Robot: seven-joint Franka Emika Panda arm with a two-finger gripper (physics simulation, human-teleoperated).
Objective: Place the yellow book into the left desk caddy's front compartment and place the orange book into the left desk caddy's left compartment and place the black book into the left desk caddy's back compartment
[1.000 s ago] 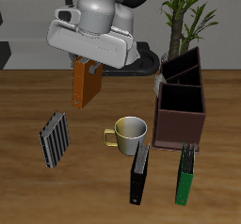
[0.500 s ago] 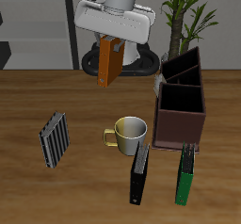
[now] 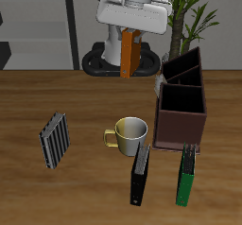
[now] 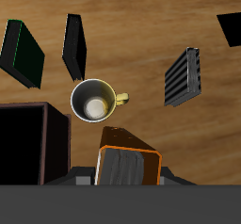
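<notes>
My gripper is shut on the orange book and holds it upright, high above the table, behind the mug and beside the left desk caddy. The caddy is a tall dark-brown box with partitions, and its large front compartment looks dark inside. In the wrist view the orange book hangs between the fingers, with the caddy just beside it. The black book stands on its edge near the table's front edge, between the mug and the green book. The yellow book is out of view.
A cream mug stands beside the caddy's front. A slim green book lies in front of the caddy. A black-and-white striped book lies apart on the table. A potted plant stands behind the caddy.
My gripper has carried the orange book upward and across the table toward the caddy. Everything on the table has stayed put.
</notes>
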